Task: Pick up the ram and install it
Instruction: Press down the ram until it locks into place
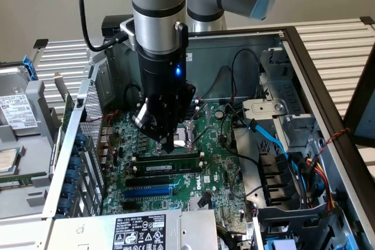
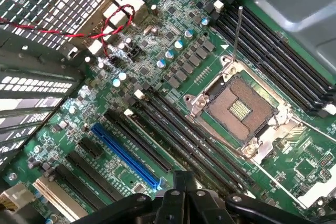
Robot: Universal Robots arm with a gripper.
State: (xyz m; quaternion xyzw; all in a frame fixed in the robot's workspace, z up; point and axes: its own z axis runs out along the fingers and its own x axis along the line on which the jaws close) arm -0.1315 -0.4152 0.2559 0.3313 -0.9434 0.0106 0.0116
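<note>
A robot arm's hand (image 1: 170,144), fingers pressed together and holding nothing, hovers just above the ram (image 1: 166,168), a dark-green stick with a white label strip whose print is too small to read, seated in a slot on the green motherboard (image 1: 217,162) inside an open computer case (image 1: 304,74). The empty processor socket (image 2: 239,106) lies just beyond it, and a blue expansion slot (image 1: 147,191) sits nearer the case's front edge. A white-and-black label (image 1: 139,230) on the power supply (image 1: 199,229) carries certification marks, unreadable here.
</note>
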